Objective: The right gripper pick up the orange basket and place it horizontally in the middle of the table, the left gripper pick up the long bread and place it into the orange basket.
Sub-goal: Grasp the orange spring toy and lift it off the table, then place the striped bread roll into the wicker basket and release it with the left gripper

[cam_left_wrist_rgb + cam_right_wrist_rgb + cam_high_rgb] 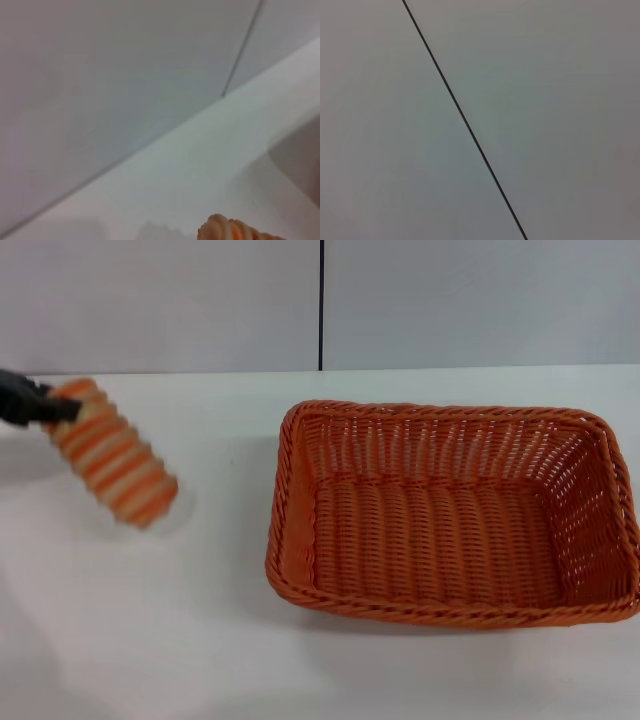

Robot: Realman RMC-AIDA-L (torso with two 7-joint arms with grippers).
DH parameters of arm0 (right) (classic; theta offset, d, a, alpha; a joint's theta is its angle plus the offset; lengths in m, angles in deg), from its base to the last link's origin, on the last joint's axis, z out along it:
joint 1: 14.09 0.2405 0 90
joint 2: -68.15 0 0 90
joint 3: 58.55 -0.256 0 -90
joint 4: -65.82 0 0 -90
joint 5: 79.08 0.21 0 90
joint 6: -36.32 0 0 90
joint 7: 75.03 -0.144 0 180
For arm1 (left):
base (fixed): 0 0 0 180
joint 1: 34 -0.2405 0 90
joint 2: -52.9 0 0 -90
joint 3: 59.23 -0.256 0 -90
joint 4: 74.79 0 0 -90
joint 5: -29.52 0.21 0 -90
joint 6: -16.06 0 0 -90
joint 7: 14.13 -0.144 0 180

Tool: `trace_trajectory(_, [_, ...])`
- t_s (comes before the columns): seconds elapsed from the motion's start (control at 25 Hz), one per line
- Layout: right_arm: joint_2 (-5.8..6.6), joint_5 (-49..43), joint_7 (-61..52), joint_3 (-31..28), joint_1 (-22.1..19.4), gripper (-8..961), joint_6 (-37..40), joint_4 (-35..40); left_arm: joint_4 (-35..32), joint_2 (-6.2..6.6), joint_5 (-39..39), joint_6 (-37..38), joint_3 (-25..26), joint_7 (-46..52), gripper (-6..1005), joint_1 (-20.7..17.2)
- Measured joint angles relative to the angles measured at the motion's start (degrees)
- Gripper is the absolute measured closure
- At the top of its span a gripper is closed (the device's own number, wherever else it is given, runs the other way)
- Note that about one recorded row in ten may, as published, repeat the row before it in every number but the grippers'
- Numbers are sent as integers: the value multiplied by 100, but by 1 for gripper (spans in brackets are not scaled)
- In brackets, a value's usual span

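The orange basket [455,515] lies with its long side across the white table [150,620], right of the middle, and nothing is inside it. At the far left my left gripper [50,408] is shut on one end of the long bread [115,455], a log with orange and cream stripes. The bread hangs tilted above the table, left of the basket and apart from it. In the left wrist view only the bread's tip [232,229] shows above the table. My right gripper is out of view in all three frames.
A grey wall [200,300] with a thin dark vertical seam [321,305] stands behind the table's far edge. The right wrist view shows only that wall and seam [465,120]. White tabletop lies between the bread and the basket.
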Motion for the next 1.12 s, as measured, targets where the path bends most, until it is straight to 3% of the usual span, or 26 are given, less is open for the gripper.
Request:
trace_trajectory(0.24, [7,1,1,5,83,363,0,17,-624,22,-12,67,74,426,724,404])
trace_trajectory(0.44, [9,1,66,32,135,364,0,83,-961,-81,-179,83,61,907,766,698])
trace_trajectory(0.6, [9,1,74,40,155,364,-1,144,-1004,-179,-738,127,-170,1336,785,719])
trace_trajectory(0.8, [9,1,128,11,156,363,-18,212,-1034,-218,-1513,-295,-1128,1872,789,282])
trace_trajectory(1.0, [9,1,150,9,167,362,-31,235,-1307,-224,-2309,-1299,-2517,2278,797,-424])
trace_trajectory(1.12, [9,1,150,13,178,362,-36,234,-1585,-224,-2544,-1760,-3079,2454,803,-765])
